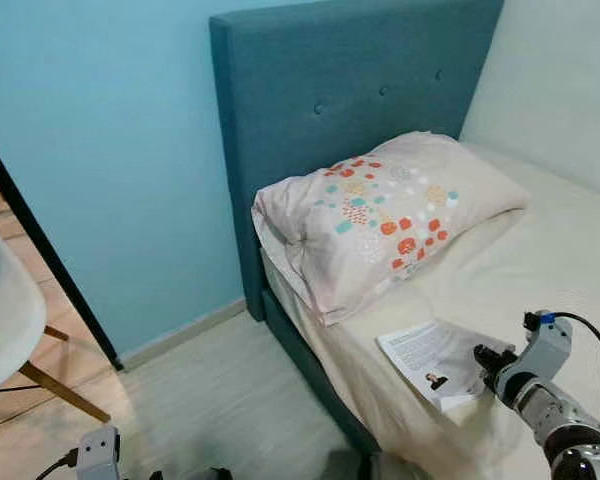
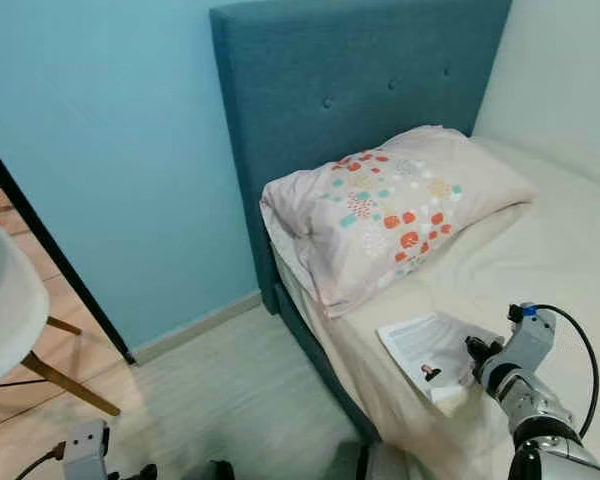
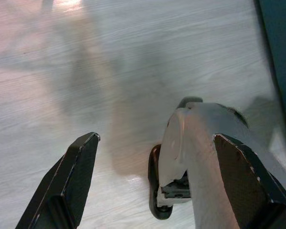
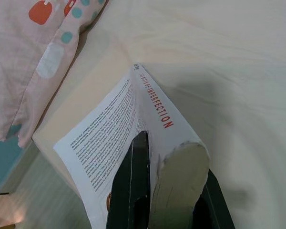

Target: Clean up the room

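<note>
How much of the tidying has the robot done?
Done: the pillow lies neatly at the headboard. In hand: the right gripper is clamped on the book lying on the bed. Left: putting the book away. The left gripper hangs open above the floor.

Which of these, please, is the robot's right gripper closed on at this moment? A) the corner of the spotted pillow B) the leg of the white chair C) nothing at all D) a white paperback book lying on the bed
D: the right gripper has its black fingers clamped on the edge of the book on the bed, near the pillow.
</note>
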### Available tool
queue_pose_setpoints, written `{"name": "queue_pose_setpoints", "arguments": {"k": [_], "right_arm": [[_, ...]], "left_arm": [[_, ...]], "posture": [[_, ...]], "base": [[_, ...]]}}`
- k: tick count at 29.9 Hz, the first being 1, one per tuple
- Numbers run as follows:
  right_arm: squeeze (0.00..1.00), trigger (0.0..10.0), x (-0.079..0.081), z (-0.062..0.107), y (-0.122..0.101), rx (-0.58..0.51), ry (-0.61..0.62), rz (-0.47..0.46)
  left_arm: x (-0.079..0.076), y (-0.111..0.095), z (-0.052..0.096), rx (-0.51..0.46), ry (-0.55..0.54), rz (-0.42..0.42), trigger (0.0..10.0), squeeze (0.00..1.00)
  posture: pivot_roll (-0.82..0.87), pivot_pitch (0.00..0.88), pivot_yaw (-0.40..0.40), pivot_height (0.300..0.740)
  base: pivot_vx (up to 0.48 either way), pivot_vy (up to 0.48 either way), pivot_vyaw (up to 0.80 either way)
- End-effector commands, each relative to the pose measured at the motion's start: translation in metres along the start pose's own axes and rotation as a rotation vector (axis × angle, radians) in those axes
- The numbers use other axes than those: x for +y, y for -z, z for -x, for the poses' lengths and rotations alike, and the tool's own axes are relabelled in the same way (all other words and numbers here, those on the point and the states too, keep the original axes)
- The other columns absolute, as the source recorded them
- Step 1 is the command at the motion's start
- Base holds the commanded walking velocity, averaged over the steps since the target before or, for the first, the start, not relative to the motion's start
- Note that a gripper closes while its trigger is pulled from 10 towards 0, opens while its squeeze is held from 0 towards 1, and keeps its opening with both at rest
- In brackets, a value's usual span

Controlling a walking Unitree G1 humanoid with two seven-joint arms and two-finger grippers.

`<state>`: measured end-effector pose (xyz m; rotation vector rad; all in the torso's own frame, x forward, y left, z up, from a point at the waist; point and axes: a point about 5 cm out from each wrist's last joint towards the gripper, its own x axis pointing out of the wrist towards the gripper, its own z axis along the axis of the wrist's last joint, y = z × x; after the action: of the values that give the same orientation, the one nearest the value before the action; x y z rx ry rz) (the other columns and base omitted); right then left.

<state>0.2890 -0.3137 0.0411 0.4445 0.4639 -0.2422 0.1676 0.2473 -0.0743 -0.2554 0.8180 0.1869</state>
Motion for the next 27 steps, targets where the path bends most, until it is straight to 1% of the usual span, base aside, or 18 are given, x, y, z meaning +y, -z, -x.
{"name": "queue_pose_setpoints", "arguments": {"k": [1,5,6,7,8,9,10,11,12,13,14,17,20,21,24,26,27], "right_arm": [[0.00,10.0,0.011,-0.004,0.005,0.008,-0.038,-0.008],[0.00,10.0,0.013,-0.004,0.002,-0.013,-0.067,-0.026],[0.00,10.0,0.019,-0.005,-0.004,-0.050,-0.146,-0.079],[0.00,10.0,0.019,-0.005,-0.004,-0.050,-0.146,-0.079],[0.00,10.0,0.023,-0.005,-0.007,-0.070,-0.195,-0.112],[0.00,10.0,0.025,-0.004,-0.011,-0.095,-0.247,-0.168],[0.00,10.0,0.026,-0.004,-0.013,-0.112,-0.278,-0.204],[0.00,10.0,0.026,-0.003,-0.014,-0.127,-0.304,-0.242],[0.00,10.0,0.026,-0.003,-0.014,-0.127,-0.304,-0.242],[0.00,10.0,0.025,-0.001,-0.016,-0.146,-0.329,-0.285],[0.00,10.0,0.024,0.000,-0.016,-0.158,-0.344,-0.310],[0.00,10.0,0.006,0.004,-0.002,-0.108,-0.246,-0.279],[0.00,10.0,0.002,0.005,0.001,-0.094,-0.226,-0.272],[0.00,10.0,-0.004,0.007,0.003,-0.085,-0.192,-0.247],[0.00,10.0,-0.017,0.011,-0.003,-0.094,-0.117,-0.184],[0.00,10.0,-0.020,0.012,-0.010,-0.110,-0.102,-0.167],[0.00,10.0,-0.020,0.012,-0.010,-0.110,-0.102,-0.167]], "left_arm": [[0.016,0.004,0.006,0.011,-0.027,-0.025,10.0,0.00],[0.022,0.005,0.009,0.011,-0.036,-0.028,10.0,0.00],[0.028,0.005,0.012,0.013,-0.044,-0.036,10.0,0.00],[0.028,0.005,0.012,0.013,-0.044,-0.036,10.0,0.00],[0.031,0.006,0.013,0.015,-0.047,-0.042,10.0,0.00],[0.034,0.006,0.015,0.018,-0.051,-0.048,10.0,0.00],[0.036,0.007,0.016,0.019,-0.052,-0.051,10.0,0.00],[0.039,0.007,0.017,0.019,-0.054,-0.053,10.0,0.00],[0.039,0.007,0.017,0.019,-0.054,-0.053,10.0,0.00],[0.041,0.007,0.018,0.020,-0.056,-0.056,10.0,0.00],[0.043,0.007,0.019,0.019,-0.058,-0.057,10.0,0.00],[0.050,0.007,0.022,0.024,-0.059,-0.072,10.0,0.00],[0.051,0.007,0.023,0.025,-0.058,-0.076,10.0,0.00],[0.053,0.007,0.024,0.027,-0.057,-0.083,10.0,0.00],[0.058,0.007,0.027,0.033,-0.061,-0.094,10.0,0.00],[0.060,0.007,0.028,0.035,-0.062,-0.096,10.0,0.00],[0.060,0.007,0.028,0.035,-0.062,-0.096,10.0,0.00]], "posture": [[0.02,0.095,-0.005,0.588],[0.04,0.108,0.000,0.588],[0.06,0.141,0.021,0.588],[0.06,0.141,0.021,0.588],[0.06,0.141,0.021,0.588],[0.07,0.152,0.030,0.588],[0.07,0.154,0.032,0.588],[0.08,0.161,0.035,0.588],[0.08,0.161,0.035,0.588],[0.08,0.166,0.038,0.588],[0.09,0.172,0.041,0.588],[0.09,0.189,0.056,0.588],[0.09,0.189,0.056,0.588],[0.10,0.197,0.061,0.588],[0.10,0.201,0.070,0.588],[0.10,0.201,0.075,0.588],[0.10,0.201,0.075,0.588]], "base": [[0.000,0.000,0.00],[0.000,0.000,0.00],[0.000,0.000,0.00],[0.000,0.000,0.00],[0.000,0.000,0.00],[0.000,0.000,0.00],[0.000,0.000,0.00],[0.000,0.000,0.00],[0.000,0.000,0.00],[0.000,0.000,0.00],[0.000,0.000,0.00],[0.000,0.000,0.00],[0.000,0.000,0.00],[0.000,0.000,0.00],[0.000,0.000,0.00],[0.000,0.000,0.00],[0.000,0.000,0.00]]}}
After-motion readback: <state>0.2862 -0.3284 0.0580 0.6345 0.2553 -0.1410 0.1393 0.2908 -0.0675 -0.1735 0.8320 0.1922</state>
